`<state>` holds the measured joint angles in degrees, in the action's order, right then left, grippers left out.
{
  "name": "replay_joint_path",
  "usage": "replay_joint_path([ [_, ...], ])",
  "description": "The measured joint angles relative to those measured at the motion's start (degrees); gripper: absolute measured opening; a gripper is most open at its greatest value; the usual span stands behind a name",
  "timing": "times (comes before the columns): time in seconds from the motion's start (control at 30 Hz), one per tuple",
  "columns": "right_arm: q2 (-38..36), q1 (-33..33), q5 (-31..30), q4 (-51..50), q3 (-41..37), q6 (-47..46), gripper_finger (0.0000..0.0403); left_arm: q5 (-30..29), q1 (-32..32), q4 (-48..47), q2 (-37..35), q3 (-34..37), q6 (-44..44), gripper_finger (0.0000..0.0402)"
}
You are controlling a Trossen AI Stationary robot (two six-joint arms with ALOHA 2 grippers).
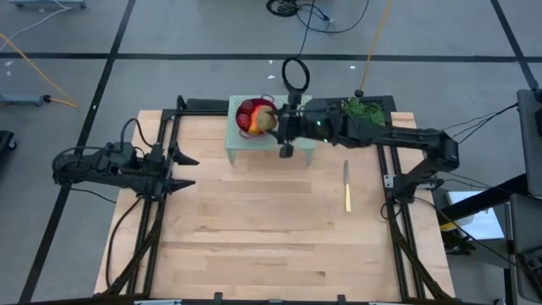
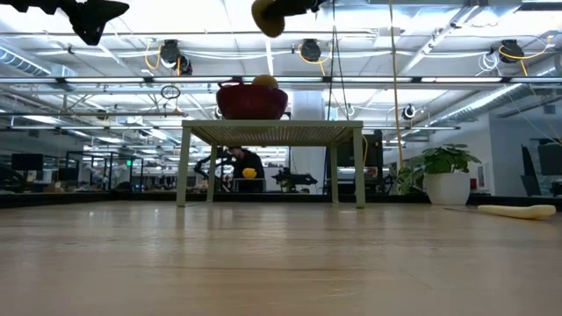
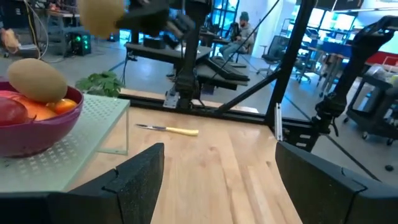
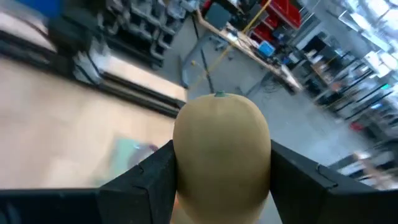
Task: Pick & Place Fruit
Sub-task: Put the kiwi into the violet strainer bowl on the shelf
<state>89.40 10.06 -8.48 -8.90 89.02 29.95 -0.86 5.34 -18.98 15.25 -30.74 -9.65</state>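
Note:
A purple bowl (image 1: pixel 251 116) of toy fruit stands on a small pale-green perforated stand (image 1: pixel 298 152) at the table's far middle. In the left wrist view the bowl (image 3: pixel 43 134) holds a brown-green oval (image 3: pixel 37 78), a red fruit (image 3: pixel 9 112) and an orange one (image 3: pixel 59 107). My right gripper (image 1: pixel 279 124) reaches in from the right and is shut on a second brown-green oval (image 1: pixel 268 120), high above the bowl's right rim; this held oval (image 2: pixel 268 16) also shows in the low view. My left gripper (image 1: pixel 182 169) waits open near the left edge. My right gripper (image 4: pixel 221 165) pinches the brown-green oval by its two opposite sides (image 4: pixel 186 155), one dark finger (image 4: pixel 149 177) on each. The fingers come roughly level from the table's right. The oval's rounded end (image 4: pixel 219 109) sticks out past the fingertips. It is lifted clear, well above the bowl (image 2: pixel 252 101).
A slim yellow-handled knife (image 1: pixel 346 188) lies on the wood right of centre. A green plant (image 1: pixel 364 108) sits at the far right corner. The stand's legs (image 2: pixel 186 167) hold its top well above the table. Bare wood spans the near half.

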Motion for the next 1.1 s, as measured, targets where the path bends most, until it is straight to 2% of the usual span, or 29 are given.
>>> replay_joint_path([
  [0.23, 3.77, 4.99, -0.30, -0.68, 3.57, 15.18, 0.0201, -0.48, -0.02, 0.03, 0.00, 0.00, 0.53, 0.0308],
  [0.47, 7.72, 8.40, -0.32, -0.81, 7.09, 25.35, 0.0201, -0.63, -0.02, 0.02, 0.02, 0.00, 0.51, 0.0308],
  [0.77, 11.94, 8.69, -0.23, -3.27, 13.20, 29.56, 0.0201, -0.63, -0.01, 0.12, 0.00, 0.00, 0.37, 0.0308],
  [1.1, 12.00, 7.85, -0.25, -5.36, 13.85, 31.25, 0.0201, -0.66, -0.02, 0.98, 0.00, 0.00, 0.49, 0.0308],
])
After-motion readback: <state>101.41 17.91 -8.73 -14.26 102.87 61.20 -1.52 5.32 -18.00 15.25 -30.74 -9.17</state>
